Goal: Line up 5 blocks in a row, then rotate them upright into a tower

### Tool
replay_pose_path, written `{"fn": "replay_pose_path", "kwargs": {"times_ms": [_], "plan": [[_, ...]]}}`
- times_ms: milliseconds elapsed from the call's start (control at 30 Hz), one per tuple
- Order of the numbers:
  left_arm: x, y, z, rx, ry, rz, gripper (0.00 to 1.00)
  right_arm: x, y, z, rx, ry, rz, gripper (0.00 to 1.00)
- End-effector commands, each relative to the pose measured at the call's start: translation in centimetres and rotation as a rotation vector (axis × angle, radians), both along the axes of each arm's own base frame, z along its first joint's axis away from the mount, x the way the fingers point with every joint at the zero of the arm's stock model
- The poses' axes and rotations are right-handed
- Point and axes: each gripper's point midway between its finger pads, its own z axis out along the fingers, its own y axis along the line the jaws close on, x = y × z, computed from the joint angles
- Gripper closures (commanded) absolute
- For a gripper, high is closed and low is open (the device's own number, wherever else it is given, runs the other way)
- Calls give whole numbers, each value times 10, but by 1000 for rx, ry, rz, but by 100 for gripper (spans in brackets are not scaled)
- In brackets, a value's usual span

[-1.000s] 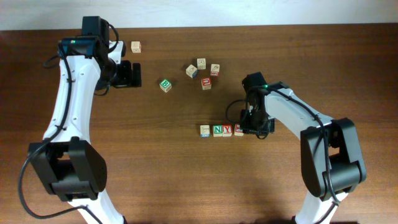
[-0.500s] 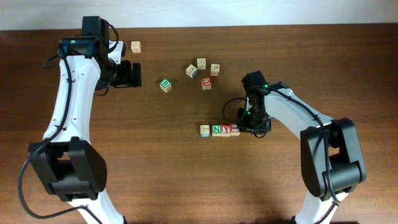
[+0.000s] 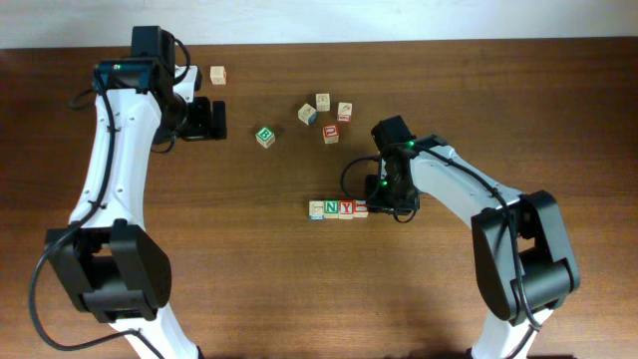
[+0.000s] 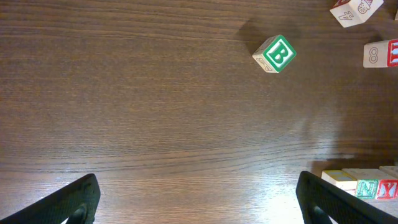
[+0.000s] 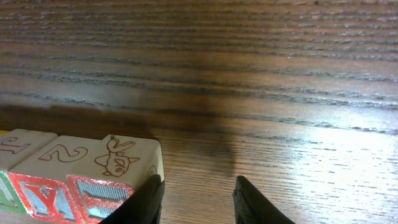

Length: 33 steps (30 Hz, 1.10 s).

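**Row of four pushed along, my right pincer empty beside it**

On the far left, my left pincer (image 4: 198, 193) hangs spread wide above bare tabletop (image 3: 229, 259), grasping nothing. Just beyond it, near the back edge, sits the plain pale cube (image 3: 217, 75). To its right and nearer me lies the green B cube (image 4: 275, 53), turned askew and on its own.

Further right there is a loose group. A tilted cube (image 3: 308, 114), a second cube (image 3: 323, 101) and a third cube (image 3: 344, 111) sit close together. The red-lettered cube (image 3: 331, 133) sits just in front of them, showing an 8 on one side face.

Nearer the front, four blocks stand in a tight row, face touching face: the blue-marked cube (image 3: 317, 209), the green N cube (image 3: 331, 208), the red Y cube (image 3: 346, 208) and the red-lettered end cube (image 5: 127, 165). The end cube carries a small animal drawing on its back side.

My right pincer (image 5: 196, 202) is low at the right end of this row. Its jaws are a little apart with only wood grain between them, so it grips nothing. One finger (image 5: 151, 198) stands right against the end cube's outer side.
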Motion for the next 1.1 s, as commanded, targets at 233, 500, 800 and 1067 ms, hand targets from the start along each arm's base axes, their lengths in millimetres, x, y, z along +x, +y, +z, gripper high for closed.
{"fn": "replay_pose_path", "kwargs": {"times_ms": [233, 500, 800, 1067], "plan": [[5, 2, 3, 4, -12, 13, 1, 11, 9, 7, 40, -32, -4, 60], [4, 2, 3, 4, -12, 13, 1, 12, -15, 19, -22, -3, 12, 47], [4, 2, 3, 4, -12, 13, 1, 100, 1, 137, 26, -311, 5, 47], [4, 2, 3, 4, -12, 13, 1, 164, 42, 153, 89, -427, 39, 46]]}}
